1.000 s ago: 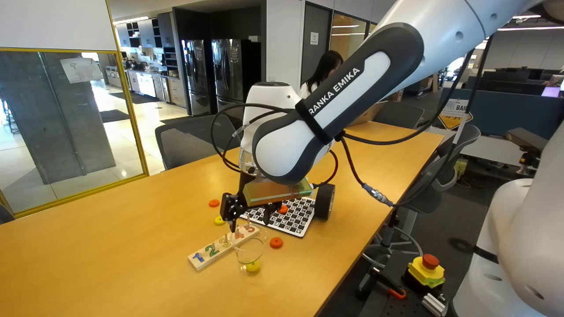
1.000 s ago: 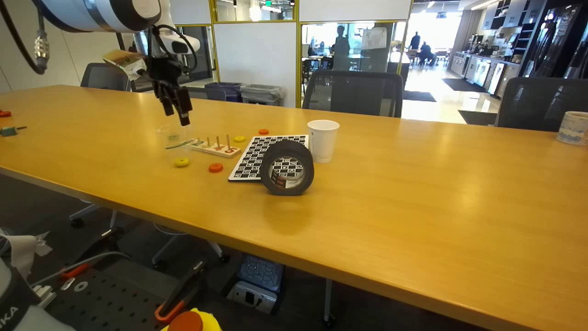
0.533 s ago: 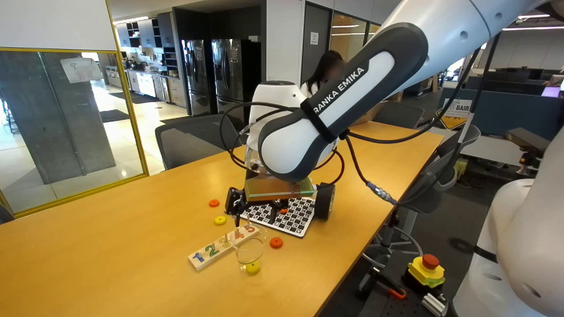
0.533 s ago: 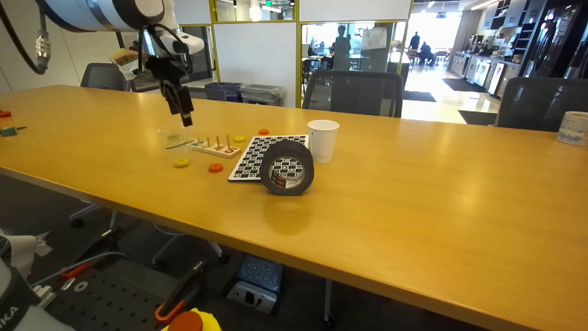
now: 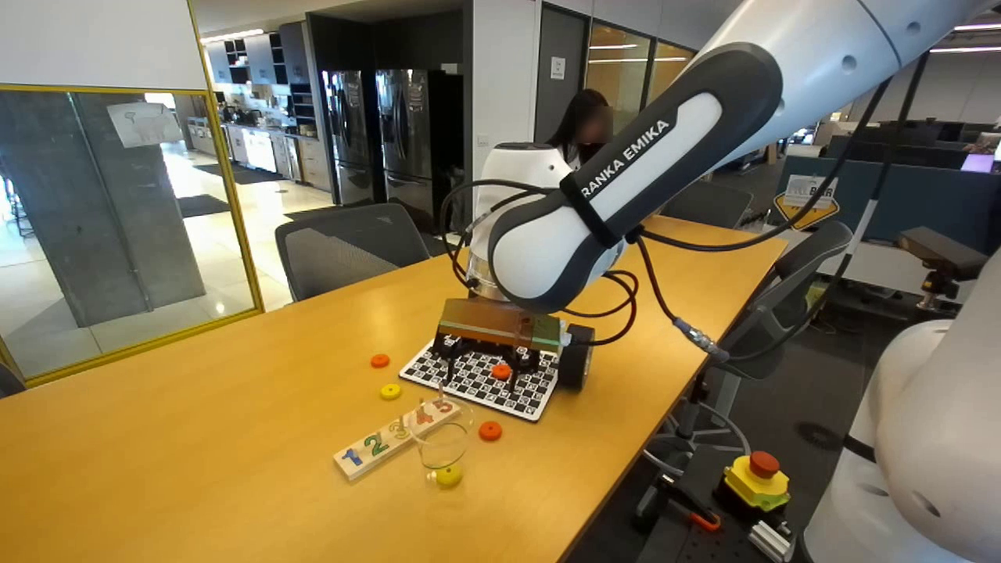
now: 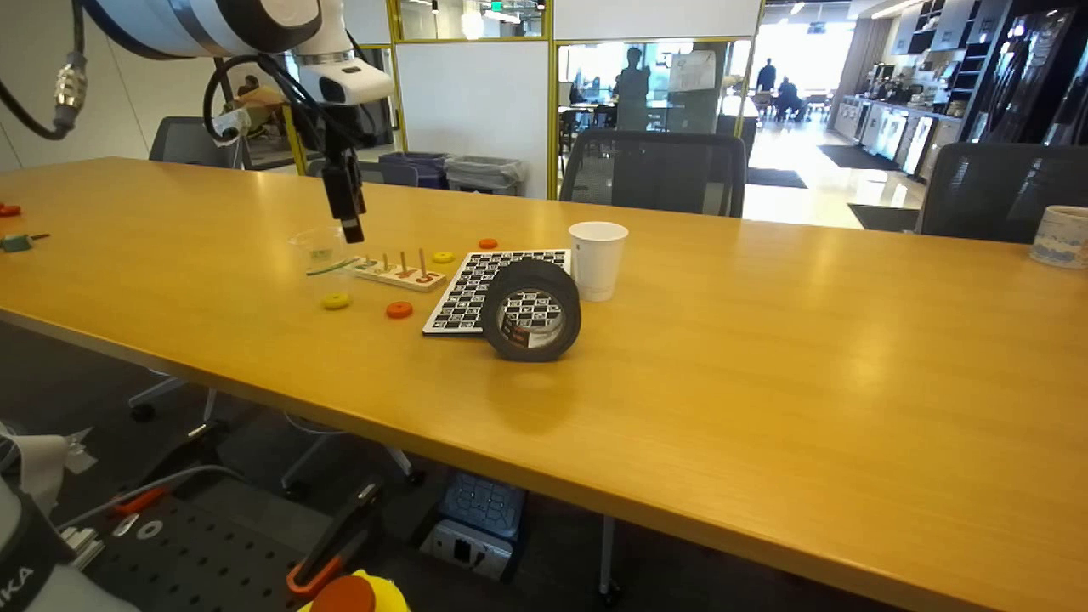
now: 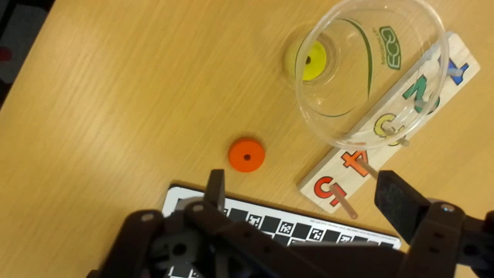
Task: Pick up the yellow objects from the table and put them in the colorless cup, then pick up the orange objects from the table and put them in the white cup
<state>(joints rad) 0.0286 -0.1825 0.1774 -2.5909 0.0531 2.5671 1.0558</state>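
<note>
The gripper (image 5: 482, 383) is open and empty, above the table (image 5: 258, 438); it also shows in an exterior view (image 6: 353, 229) and the wrist view (image 7: 301, 181). The clear cup (image 5: 444, 430) stands beside the numbered peg board; it shows from above (image 7: 362, 96). A yellow piece (image 7: 316, 61) shows at the cup's bottom through its wall. Another yellow piece (image 5: 390, 392) lies on the table behind the peg board. Orange pieces lie near the cup (image 5: 490, 431), at the back (image 5: 380, 360), and on the checkered board (image 5: 500, 372). The white cup (image 6: 598, 262) stands behind the tape roll.
The numbered peg board (image 5: 397, 436) has upright pegs. A checkered board (image 6: 463, 310) lies flat; a black tape roll (image 6: 531, 310) stands on edge by it. A patterned mug (image 6: 1061, 236), a red piece (image 6: 10, 210) and a green piece (image 6: 17, 244) are farther off.
The gripper has moved right in both exterior views and turned, now in front of the checkered board in an exterior view. It has stayed open. The pieces and cups have not moved.
</note>
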